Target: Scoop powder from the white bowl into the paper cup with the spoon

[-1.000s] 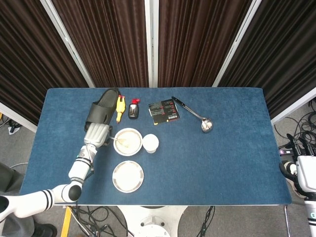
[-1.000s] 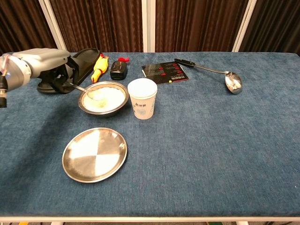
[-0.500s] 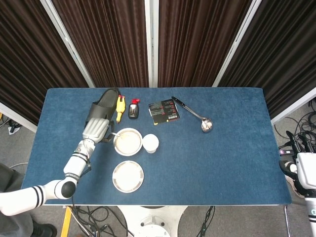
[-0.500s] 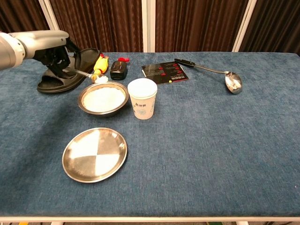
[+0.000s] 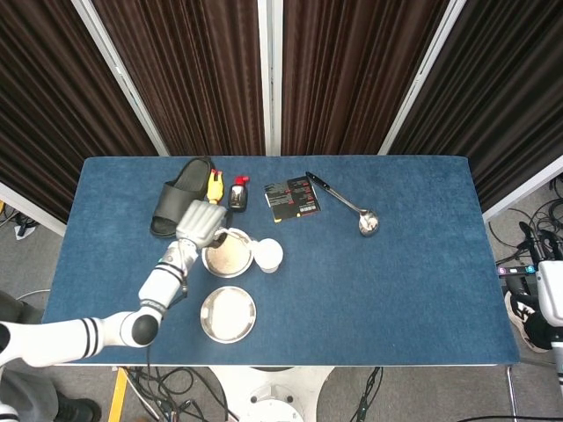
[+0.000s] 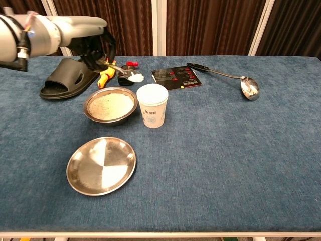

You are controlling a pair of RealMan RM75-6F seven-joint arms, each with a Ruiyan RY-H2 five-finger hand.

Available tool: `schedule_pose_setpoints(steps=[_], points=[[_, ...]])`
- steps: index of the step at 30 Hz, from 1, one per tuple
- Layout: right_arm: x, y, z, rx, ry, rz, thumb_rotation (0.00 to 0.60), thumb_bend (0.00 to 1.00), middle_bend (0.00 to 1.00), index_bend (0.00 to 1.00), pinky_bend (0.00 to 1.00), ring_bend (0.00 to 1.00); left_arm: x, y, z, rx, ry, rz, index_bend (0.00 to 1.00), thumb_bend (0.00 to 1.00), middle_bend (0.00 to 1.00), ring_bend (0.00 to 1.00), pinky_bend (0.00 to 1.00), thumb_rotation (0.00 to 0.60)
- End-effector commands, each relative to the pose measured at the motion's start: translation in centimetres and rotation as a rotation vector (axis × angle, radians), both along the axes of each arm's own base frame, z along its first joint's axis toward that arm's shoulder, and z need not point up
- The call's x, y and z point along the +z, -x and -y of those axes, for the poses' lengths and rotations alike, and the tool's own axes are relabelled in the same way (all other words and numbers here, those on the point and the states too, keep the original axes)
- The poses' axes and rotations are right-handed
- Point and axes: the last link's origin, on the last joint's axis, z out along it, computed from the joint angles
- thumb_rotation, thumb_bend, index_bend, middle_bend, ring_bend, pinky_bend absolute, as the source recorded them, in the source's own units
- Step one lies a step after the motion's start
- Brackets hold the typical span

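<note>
My left hand (image 6: 93, 42) (image 5: 201, 224) holds a small metal spoon (image 6: 125, 73) in the air. The spoon's tip carries a heap of white powder (image 6: 135, 78) above the table, just behind the gap between bowl and cup. The bowl (image 6: 110, 105) (image 5: 229, 255) is a metal one with pale powder in it. Right of it, and close to it, stands the white paper cup (image 6: 152, 105) (image 5: 267, 256), upright with its mouth open. Only the head view shows my right hand. Its black fingers and a white piece of that arm (image 5: 552, 299) show past the table's right edge.
An empty metal plate (image 6: 102, 165) lies in front of the bowl. Behind the bowl are a black sandal (image 6: 67, 80), a yellow toy (image 5: 214, 189), a small black object (image 5: 238, 195) and a dark booklet (image 6: 175, 76). A large ladle (image 6: 248, 86) lies at the far right.
My left hand lifted the spoon out of the bowl with powder on it, then carried it up and right towards the cup. The powder left in the bowl looks darker now.
</note>
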Motion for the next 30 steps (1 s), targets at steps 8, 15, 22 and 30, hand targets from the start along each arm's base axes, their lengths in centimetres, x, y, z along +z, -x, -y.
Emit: schedule_pose_setpoints(steps=[8, 15, 22, 30], points=[[0.2, 0.6, -0.2, -0.014, 0.011, 0.011, 0.600, 0.20, 0.34, 0.06, 0.24, 0.13, -2.0, -1.9, 0.3, -0.053, -0.039, -0.113, 0.63, 0.45, 0.96, 0.93, 1.00, 0.600], [0.2, 0.8, -0.5, -0.014, 0.008, 0.036, 0.600, 0.20, 0.34, 0.06, 0.24, 0.13, -3.3, -2.3, 1.3, -0.199, -0.152, -0.287, 0.63, 0.45, 0.96, 0.93, 1.00, 0.600], [0.2, 1.1, -0.9, -0.024, 0.014, 0.044, 0.600, 0.20, 0.34, 0.06, 0.24, 0.13, -4.1, -2.7, 2.6, -0.335, -0.255, -0.374, 0.63, 0.45, 0.96, 0.93, 1.00, 0.600], [0.2, 1.2, -1.0, -0.026, 0.018, 0.049, 0.600, 0.21, 0.34, 0.06, 0.24, 0.13, -4.3, -3.2, 3.5, -0.503, -0.414, -0.492, 0.63, 0.45, 0.96, 0.93, 1.00, 0.600]])
